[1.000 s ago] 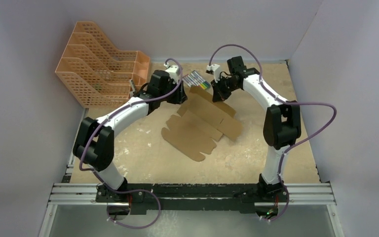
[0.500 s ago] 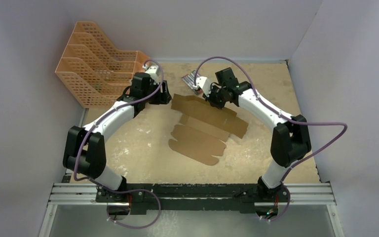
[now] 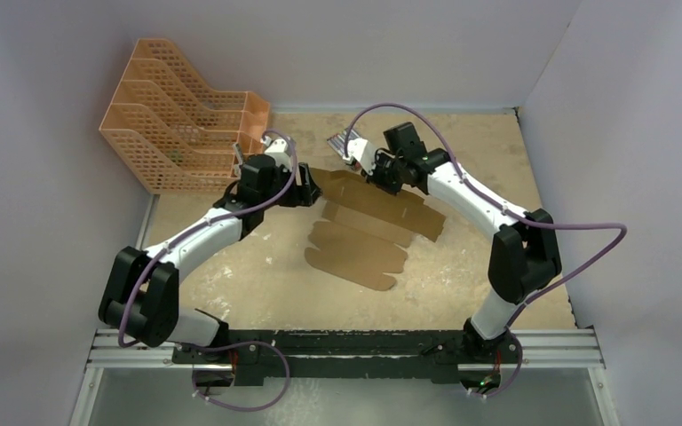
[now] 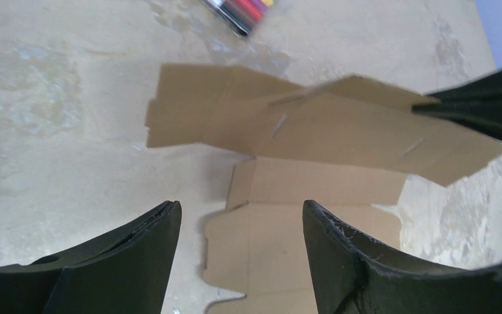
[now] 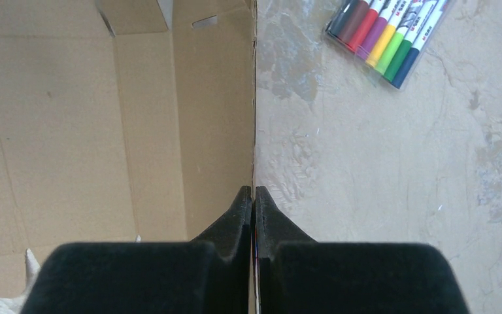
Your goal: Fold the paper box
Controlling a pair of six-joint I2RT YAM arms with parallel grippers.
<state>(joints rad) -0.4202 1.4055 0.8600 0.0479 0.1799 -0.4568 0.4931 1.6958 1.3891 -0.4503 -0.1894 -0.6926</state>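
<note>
Paper box [image 3: 364,238]: flat creased brown sheet, edge in pinch of right hand [image 5: 253,191], left hand [image 4: 240,208] spread.

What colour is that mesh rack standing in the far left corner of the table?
The rack is pale orange, seen best in the top external view.

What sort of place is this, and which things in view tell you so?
Probably a robotics lab test cell staged as a desk: plain walls box in a worn table, two robot arms stand on a metal rail, and an orange file rack, markers and the paper box lie there.
</note>
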